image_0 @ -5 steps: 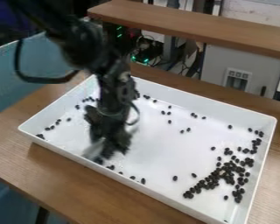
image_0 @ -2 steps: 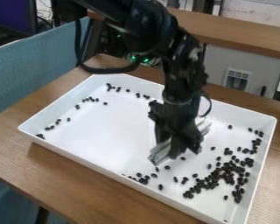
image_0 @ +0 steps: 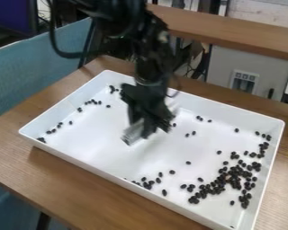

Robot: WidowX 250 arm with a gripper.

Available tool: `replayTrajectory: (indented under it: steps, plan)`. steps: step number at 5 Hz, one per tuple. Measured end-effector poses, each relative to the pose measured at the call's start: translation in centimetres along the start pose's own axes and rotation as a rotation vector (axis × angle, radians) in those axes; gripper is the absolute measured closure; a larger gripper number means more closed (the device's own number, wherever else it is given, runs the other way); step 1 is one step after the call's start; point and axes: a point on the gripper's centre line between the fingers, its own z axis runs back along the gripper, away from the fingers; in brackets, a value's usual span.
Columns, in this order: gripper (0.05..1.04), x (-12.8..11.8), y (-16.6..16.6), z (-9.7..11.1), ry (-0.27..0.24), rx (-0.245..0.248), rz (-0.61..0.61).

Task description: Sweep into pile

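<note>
Where black pieces [image_0: 234, 180] cluster, long axis rising rightward

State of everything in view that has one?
Hand: over the tray's middle, gripping the sweeper.
Sweeper: held, tilted, blurred.
Tray: flat on the table, open-topped.
Main pile: loosely heaped at view's lower right.
Stray beans: scattered, many along the walls, ungathered.

Small, black, oval, hard-looking beans [image_0: 233, 179] are densest towards the near right corner of the shallow, white, rectangular, plastic-looking tray [image_0: 231, 111], with looser ones along its walls. A pale, flat-edged sweeping piece [image_0: 132, 134], blurred, slants over its middle.
</note>
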Motion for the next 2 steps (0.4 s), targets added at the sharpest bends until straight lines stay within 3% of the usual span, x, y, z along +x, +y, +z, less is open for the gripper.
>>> replayTrajectory:
  steps: [1, 2]
  plan:
    - [0.704, -1.2, 4.9, -0.9, 0.014, 0.07, 0.137]
    - [0.704, -2.1, 9.5, -3.1, 0.06, 0.098, 0.231]
